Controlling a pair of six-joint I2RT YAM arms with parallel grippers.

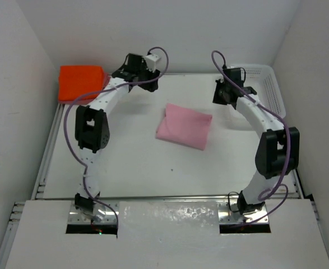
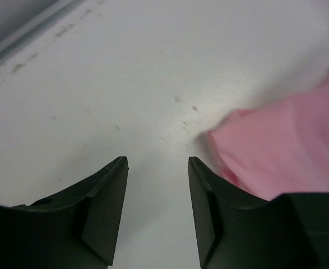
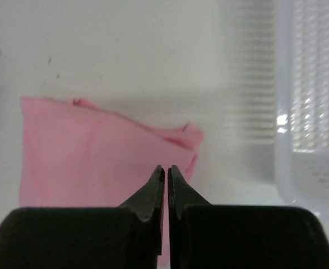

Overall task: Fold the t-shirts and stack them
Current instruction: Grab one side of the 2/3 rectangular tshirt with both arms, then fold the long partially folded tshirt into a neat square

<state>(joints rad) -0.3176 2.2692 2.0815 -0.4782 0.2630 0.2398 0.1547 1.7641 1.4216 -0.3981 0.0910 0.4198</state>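
Fig.: my left gripper (image 2: 156, 162) stood part-open, empty; right gripper (image 3: 166, 168) pressed together, holding nothing. Risk: single-layer pinch could have unfolded pink shirt (image 1: 184, 126).

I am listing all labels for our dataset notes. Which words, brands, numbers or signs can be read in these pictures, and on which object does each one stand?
No text can be read in any view.
The pink t-shirt, the orange t-shirt and the white basket are plain.
The left arm and the right arm show no legible marking; any print there is too small to tell.
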